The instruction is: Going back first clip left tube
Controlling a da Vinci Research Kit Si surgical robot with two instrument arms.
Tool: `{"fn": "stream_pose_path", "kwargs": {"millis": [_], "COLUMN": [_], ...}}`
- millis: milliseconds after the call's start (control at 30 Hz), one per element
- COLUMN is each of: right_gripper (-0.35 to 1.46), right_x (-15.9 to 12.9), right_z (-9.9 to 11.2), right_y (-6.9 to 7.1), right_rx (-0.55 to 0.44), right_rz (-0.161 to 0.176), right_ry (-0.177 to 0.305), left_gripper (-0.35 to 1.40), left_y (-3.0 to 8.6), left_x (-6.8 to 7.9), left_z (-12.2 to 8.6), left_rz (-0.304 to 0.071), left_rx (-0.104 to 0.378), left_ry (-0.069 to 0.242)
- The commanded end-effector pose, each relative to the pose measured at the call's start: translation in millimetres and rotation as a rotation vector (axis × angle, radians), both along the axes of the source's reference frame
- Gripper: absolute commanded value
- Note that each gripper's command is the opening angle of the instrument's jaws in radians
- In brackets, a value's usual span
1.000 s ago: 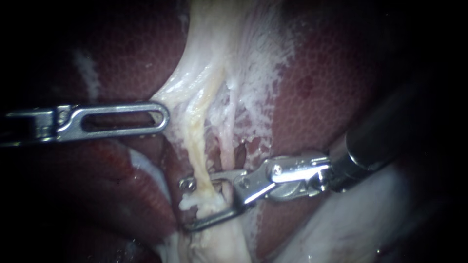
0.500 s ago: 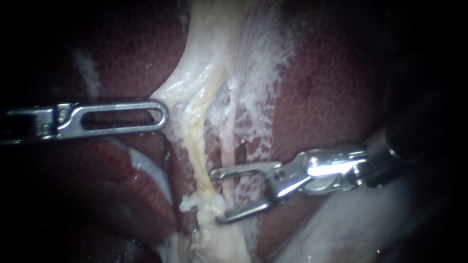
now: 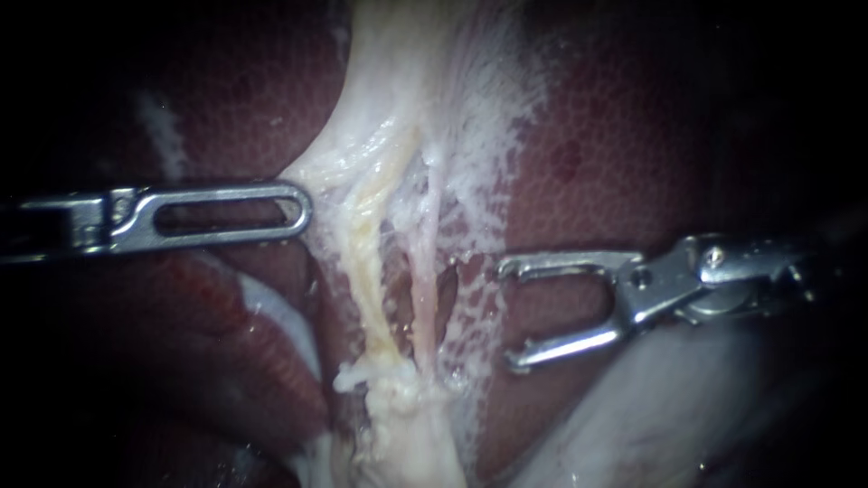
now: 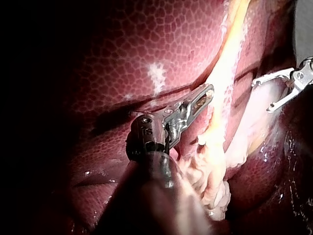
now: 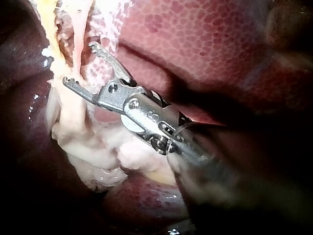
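Right instrument (image 3: 506, 316) jaws wide apart, gripping nothing, left tube (image 3: 366, 280) out ahead of the tips, not touching. Left instrument (image 3: 305, 211) jaws clamped on pale tissue (image 3: 334, 176) beside that tube.

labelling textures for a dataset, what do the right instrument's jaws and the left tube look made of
On the right instrument the open jaws look like bare polished metal: silvery, with bright glints; steel is only a guess. The left tube looks like soft wet tissue: pale yellow, stringy, glistening.
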State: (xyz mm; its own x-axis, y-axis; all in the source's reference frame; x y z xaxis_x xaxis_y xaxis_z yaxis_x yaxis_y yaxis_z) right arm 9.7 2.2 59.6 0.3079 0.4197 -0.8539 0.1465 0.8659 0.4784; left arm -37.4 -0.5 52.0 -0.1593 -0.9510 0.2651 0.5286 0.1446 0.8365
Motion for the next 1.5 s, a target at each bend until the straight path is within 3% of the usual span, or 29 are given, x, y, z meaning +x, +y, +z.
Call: {"fn": "stream_pose_path", "kwargs": {"millis": [33, 167, 633, 867, 1133, 1500], "right_gripper": [0.6, 0.6, 0.6, 0.6, 0.6, 0.6], "right_x": [-0.4, -1.1, -1.2, -1.2, -1.2, -1.2], "right_z": [-0.4, -0.9, -0.9, -0.9, -0.9, -0.9], "right_y": [0.3, 0.9, 0.9, 0.8, 0.8, 0.8], "right_rx": [-0.005, -0.004, -0.01, -0.01, -0.01, -0.01], "right_rz": [-0.002, 0.006, 0.005, 0.005, 0.005, 0.006], "right_ry": [0.002, 0.008, 0.009, 0.009, 0.008, 0.008], "left_gripper": [-0.35, -0.35, -0.35, -0.35, -0.35, -0.35], "left_y": [0.0, 0.0, 0.2, -0.4, -2.1, -2.1], "left_x": [0.0, 0.0, -0.1, -1.6, -3.8, -4.1], "left_z": [0.0, 0.1, 1.6, 3.5, 5.4, 6.1], "left_rz": [0.0, 0.0, -0.001, 0.031, 0.066, 0.072], "left_rx": [-0.001, -0.001, -0.005, -0.003, -0.009, -0.011], "left_ry": [0.0, 0.0, 0.002, -0.026, -0.051, -0.059]}}
